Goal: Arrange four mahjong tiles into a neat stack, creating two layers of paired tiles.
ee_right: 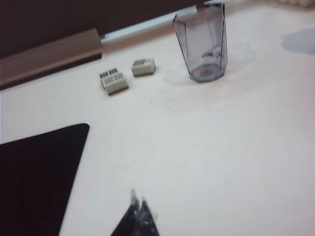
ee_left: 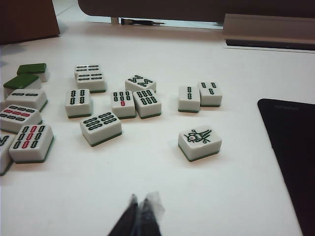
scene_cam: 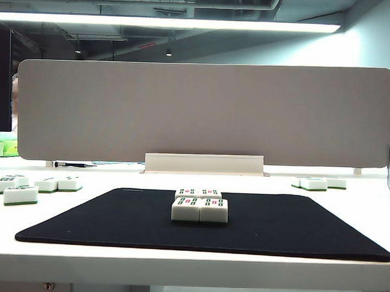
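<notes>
The four mahjong tiles [scene_cam: 200, 204] lie face up at the middle of the black mat [scene_cam: 115, 220], one pair close behind the other, in what looks like a single layer. No arm shows in the exterior view. In the left wrist view my left gripper [ee_left: 139, 199] hangs over bare white table left of the mat, fingertips pressed together, nothing between them. In the right wrist view my right gripper [ee_right: 138, 197] is shut and empty over white table right of the mat [ee_right: 34, 172]. Neither wrist view shows the four tiles.
Several loose white-and-green tiles [ee_left: 118, 103] are scattered on the table left of the mat, also seen in the exterior view [scene_cam: 20, 194]. A few more tiles [ee_right: 118, 78] and a clear plastic cup [ee_right: 202, 46] stand at the right. A grey divider panel [scene_cam: 202, 111] closes the back.
</notes>
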